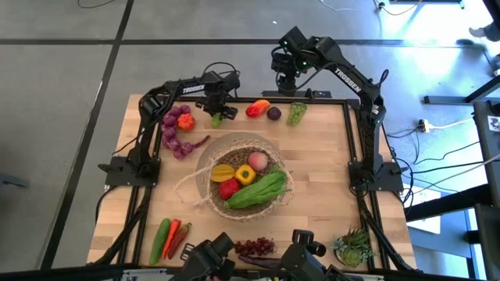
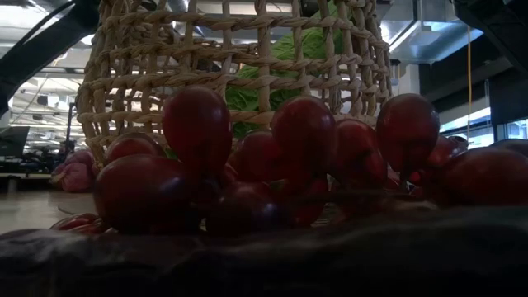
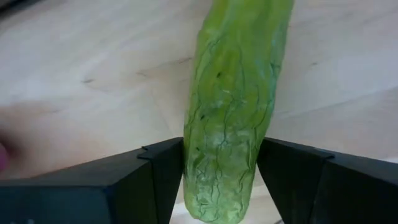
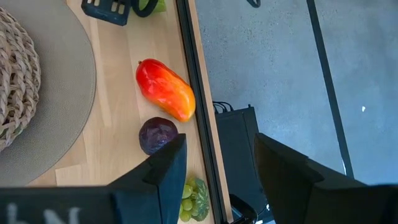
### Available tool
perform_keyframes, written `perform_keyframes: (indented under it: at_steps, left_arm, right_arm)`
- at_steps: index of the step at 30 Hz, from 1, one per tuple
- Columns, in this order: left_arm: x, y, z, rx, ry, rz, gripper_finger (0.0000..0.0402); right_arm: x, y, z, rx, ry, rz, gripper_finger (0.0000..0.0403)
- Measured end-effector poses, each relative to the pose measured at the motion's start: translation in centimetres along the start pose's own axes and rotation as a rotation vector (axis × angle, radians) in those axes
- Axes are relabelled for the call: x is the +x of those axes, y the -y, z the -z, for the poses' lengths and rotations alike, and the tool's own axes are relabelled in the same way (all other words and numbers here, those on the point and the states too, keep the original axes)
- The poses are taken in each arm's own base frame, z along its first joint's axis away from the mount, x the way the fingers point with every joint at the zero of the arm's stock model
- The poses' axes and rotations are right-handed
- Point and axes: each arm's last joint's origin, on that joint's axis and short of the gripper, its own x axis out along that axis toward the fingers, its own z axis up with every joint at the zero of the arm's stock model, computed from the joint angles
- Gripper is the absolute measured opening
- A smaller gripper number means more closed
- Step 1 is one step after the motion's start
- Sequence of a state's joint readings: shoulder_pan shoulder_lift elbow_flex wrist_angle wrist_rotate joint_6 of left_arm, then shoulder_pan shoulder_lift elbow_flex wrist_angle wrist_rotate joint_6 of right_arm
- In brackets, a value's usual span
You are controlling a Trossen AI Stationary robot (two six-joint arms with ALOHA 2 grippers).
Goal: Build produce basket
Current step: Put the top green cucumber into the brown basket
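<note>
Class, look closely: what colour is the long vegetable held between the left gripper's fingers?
Green, with fine darker veins. The cucumber in the left gripper shows best in the left wrist view.

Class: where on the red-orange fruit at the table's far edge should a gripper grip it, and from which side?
Grip the red-orange fruit across its middle, coming from above. It lies flat on the table, long and oval, so the fingers span its short width. The purple fruit sits near one end, so avoid that end.

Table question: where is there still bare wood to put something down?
The widest bare patch lies right of the basket, up to the table's right rail, between the green grapes and the potted plant. A smaller patch sits left of the basket, above the chillies. The far edge is crowded, where the left gripper holds a cucumber.
</note>
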State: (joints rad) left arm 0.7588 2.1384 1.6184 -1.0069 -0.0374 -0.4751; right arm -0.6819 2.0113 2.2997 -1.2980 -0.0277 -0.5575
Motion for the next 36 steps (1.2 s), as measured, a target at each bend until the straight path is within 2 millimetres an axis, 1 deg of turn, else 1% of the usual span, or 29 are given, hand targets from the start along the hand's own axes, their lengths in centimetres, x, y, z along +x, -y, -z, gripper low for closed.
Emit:
perform_keyframes:
  at_steps: [4,8,16,25,30,33,36]
  left_arm:
    - [0.0,0.1,0.1,0.043,-0.002,0.001,0.0185]
    - [0.0,0.1,0.0,0.048,0.001,0.002,0.0175]
    - [0.0,0.1,0.0,0.113,0.006,0.001,0.0159]
    - [-0.6,-0.1,0.0,0.24,0.017,0.001,0.0125]
    - [-2.6,-0.7,0.1,0.252,0.06,0.01,0.0121]
    - [-4.5,-1.1,0.4,0.258,0.11,0.004,0.012]
    - [-6.9,-1.5,1.2,0.273,0.143,0.013,0.012]
  right_arm:
    - [0.0,0.0,0.0,0.0,0.0,0.0,0.018]
    - [0.0,0.0,0.0,0.0,0.0,0.0,0.018]
    - [0.0,0.0,0.0,0.0,0.0,0.0,0.018]
    - [0.0,0.0,0.0,0.0,0.0,0.0,0.018]
    - [0.0,0.0,0.0,0.0,0.0,0.0,0.018]
    - [0.0,0.0,0.0,0.0,0.0,0.0,0.018]
    - [0.0,0.0,0.0,0.0,0.0,0.0,0.018]
